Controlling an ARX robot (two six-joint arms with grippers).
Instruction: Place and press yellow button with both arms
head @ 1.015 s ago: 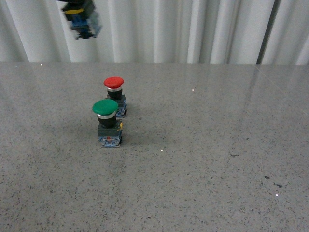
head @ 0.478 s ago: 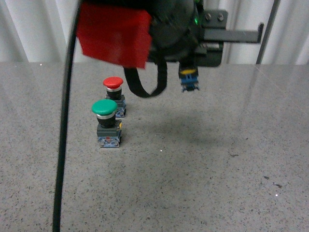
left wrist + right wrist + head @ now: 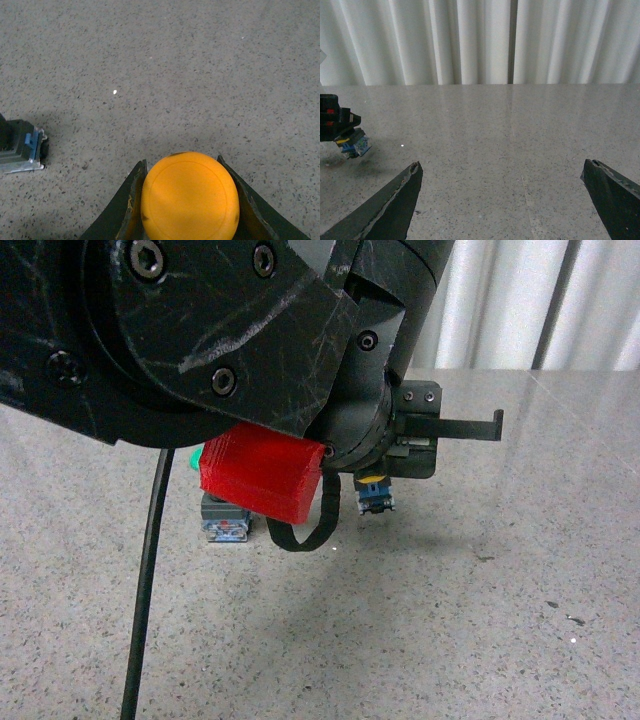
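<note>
My left gripper (image 3: 181, 160) is shut on the yellow button (image 3: 190, 197), whose round cap fills the space between the two dark fingers. In the front view the left arm fills the upper left. Only the button's blue-grey base (image 3: 375, 496) shows below the left gripper (image 3: 380, 476), hanging a little above the table. The right wrist view shows that base (image 3: 354, 142) tilted at the far left, with its shadow beneath. My right gripper (image 3: 501, 167) is open with only bare table between its fingers.
The green-capped button (image 3: 224, 520) stands left of the held one, mostly hidden by the arm's red block (image 3: 262, 476); its base (image 3: 22, 147) shows in the left wrist view. A black cable (image 3: 148, 580) hangs down. White curtains (image 3: 480, 40) back the speckled table (image 3: 480, 620).
My left arm has swung down and farther from the front camera, lowering the yellow button towards the table. It now hides the red-capped button and most of the green one.
</note>
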